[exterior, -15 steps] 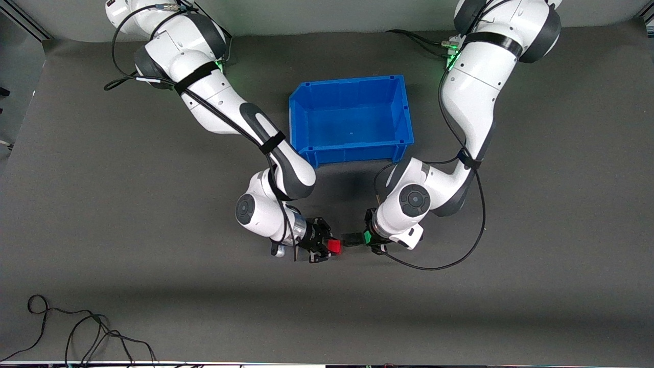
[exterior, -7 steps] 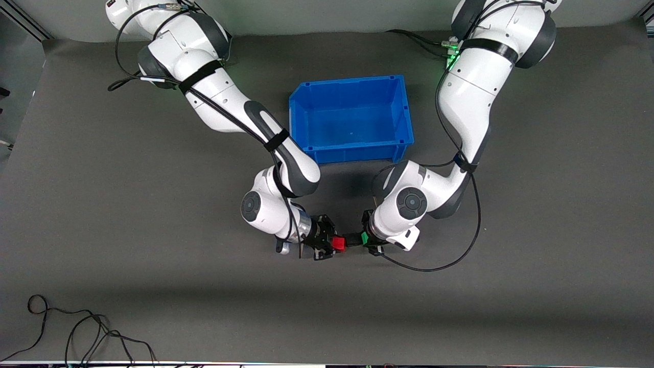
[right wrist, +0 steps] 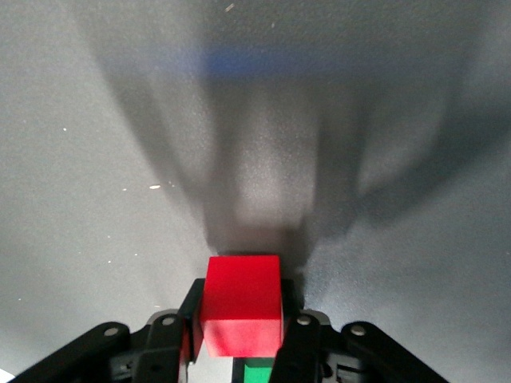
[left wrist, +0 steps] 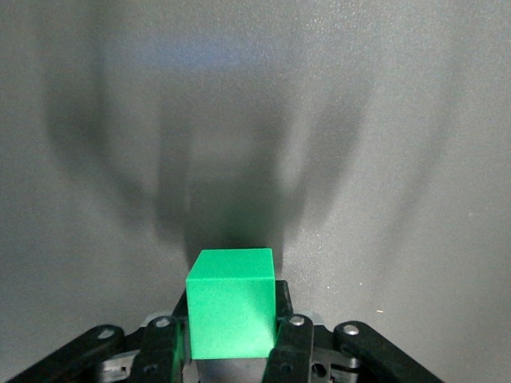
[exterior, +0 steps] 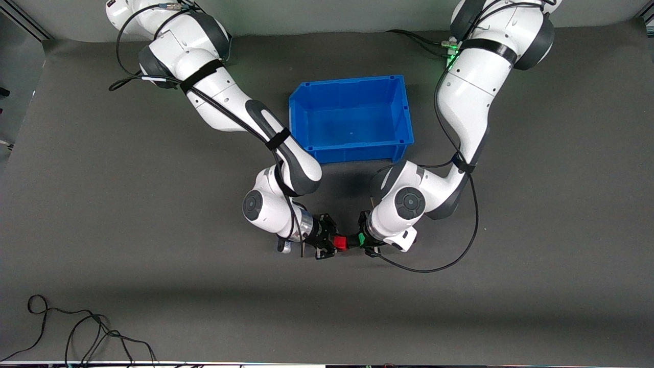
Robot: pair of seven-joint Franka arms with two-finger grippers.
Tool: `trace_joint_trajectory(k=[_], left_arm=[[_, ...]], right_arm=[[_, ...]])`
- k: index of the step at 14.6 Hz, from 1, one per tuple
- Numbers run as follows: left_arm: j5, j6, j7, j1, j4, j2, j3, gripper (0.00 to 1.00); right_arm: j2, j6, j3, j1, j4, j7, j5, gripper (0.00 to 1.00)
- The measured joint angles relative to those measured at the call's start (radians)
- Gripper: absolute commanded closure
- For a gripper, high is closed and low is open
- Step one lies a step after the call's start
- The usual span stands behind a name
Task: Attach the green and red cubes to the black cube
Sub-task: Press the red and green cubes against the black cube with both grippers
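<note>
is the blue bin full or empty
Empty: the front view shows the blue bin's bare floor, with no cubes inside.

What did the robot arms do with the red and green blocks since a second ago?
The right tool, gripping the red cube, and the left tool, gripping the green cube, slid toward each other. The gap closed, so both cubes now press against the black cube between them. Both grips stayed shut, and the blue bin did not move.

Tight squeeze mid-bench

Both grippers crowd the black cube (exterior: 351, 239), with the blue bin (exterior: 351, 152) blocking toward the robots' edge; open mat runs to the camera-side edge and both ends.
</note>
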Motion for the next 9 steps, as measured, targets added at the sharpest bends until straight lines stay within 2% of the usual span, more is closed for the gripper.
trace_joint_trajectory(k=[7, 9], left_arm=[[0.000, 0.000, 0.000, 0.000, 0.010, 0.015, -0.002, 1.00], [0.000, 0.000, -0.001, 0.000, 0.010, 0.015, -0.002, 0.77]], right_arm=[[0.000, 0.000, 0.000, 0.000, 0.000, 0.003, 0.000, 0.86], [0.000, 0.000, 0.000, 0.000, 0.000, 0.004, 0.000, 0.85]])
